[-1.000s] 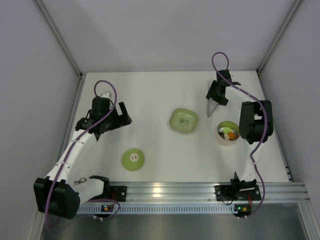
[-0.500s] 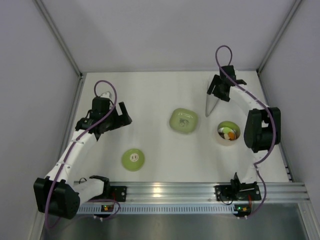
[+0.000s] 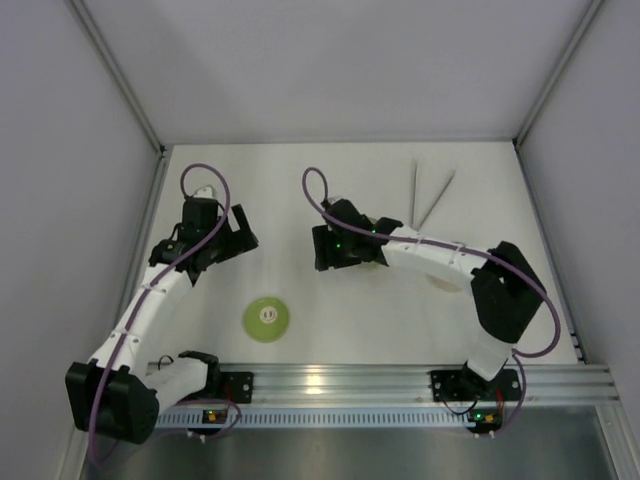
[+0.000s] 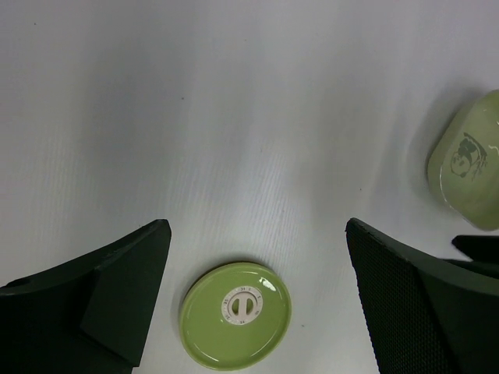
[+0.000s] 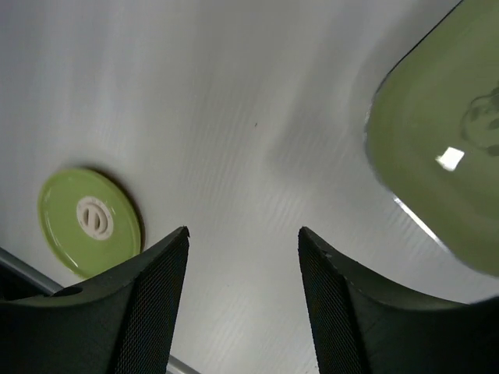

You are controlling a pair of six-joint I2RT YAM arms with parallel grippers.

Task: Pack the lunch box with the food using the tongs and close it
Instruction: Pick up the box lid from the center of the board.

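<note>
Tongs [image 3: 414,200]: lie flat on the far right of the worktop [image 3: 300,180], arms splayed in a narrow V, nothing touching them.
Lunch box [image 3: 441,284]: near right, almost wholly hidden under the right forearm; we see only a pale sliver of wall. We cannot see the food.
Lid [image 3: 266,319]: near centre-left, flat, white mark up, well apart from the box.
Handling, as we judge it: the lid looks light, stiff and smooth with a low rim. A grip across opposite edges seems best, and a pinch that is too shallow could slip.
Right hand [image 5: 243,234]: reaches across centre, hovering beside the green dish [image 5: 437,156]. Its jaws are moderately apart with bare worktop between them, holding and touching nothing.
Left hand [image 4: 257,226]: raised above the left worktop with jaws at full spread and empty; the lid shows below, between them.
</note>
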